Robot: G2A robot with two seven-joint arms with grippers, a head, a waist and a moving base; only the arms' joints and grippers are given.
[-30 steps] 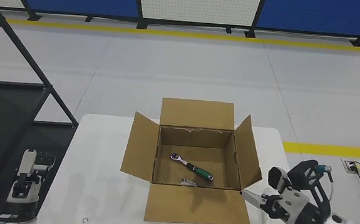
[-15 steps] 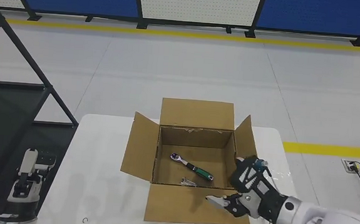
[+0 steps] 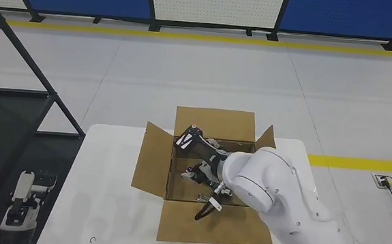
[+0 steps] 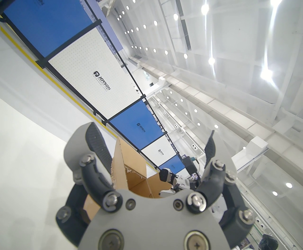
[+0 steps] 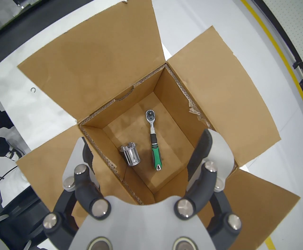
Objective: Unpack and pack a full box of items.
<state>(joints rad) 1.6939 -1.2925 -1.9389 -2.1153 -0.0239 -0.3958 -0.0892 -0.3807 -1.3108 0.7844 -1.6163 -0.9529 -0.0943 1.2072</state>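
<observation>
Right gripper (image 5: 144, 138) hangs above the open box (image 5: 94, 66), jaws spread wide, nothing held. Left gripper (image 4: 151, 132) is also spread and empty, tilted up toward the ceiling, with a box flap beyond it. On the box floor we note a ratchet (image 5: 153, 139) lying flat near the middle and a metal socket (image 5: 131, 156) on its side, close to one wall and just beside the green handle but not touching it. The box stands on the white table (image 3: 102, 197) with all four flaps folded outward. We judge the step in hand to be the first reach-in of unpacking. To do it well, we would descend straight through the opening, keeping both fingers off the corrugated rim. We would set the jaws across the ratchet's handle, not along it, and close near its balance point. The ratchet should go first, since it has free space on both sides. The socket sits tight against the wall and looks likely to roll if nudged.
</observation>
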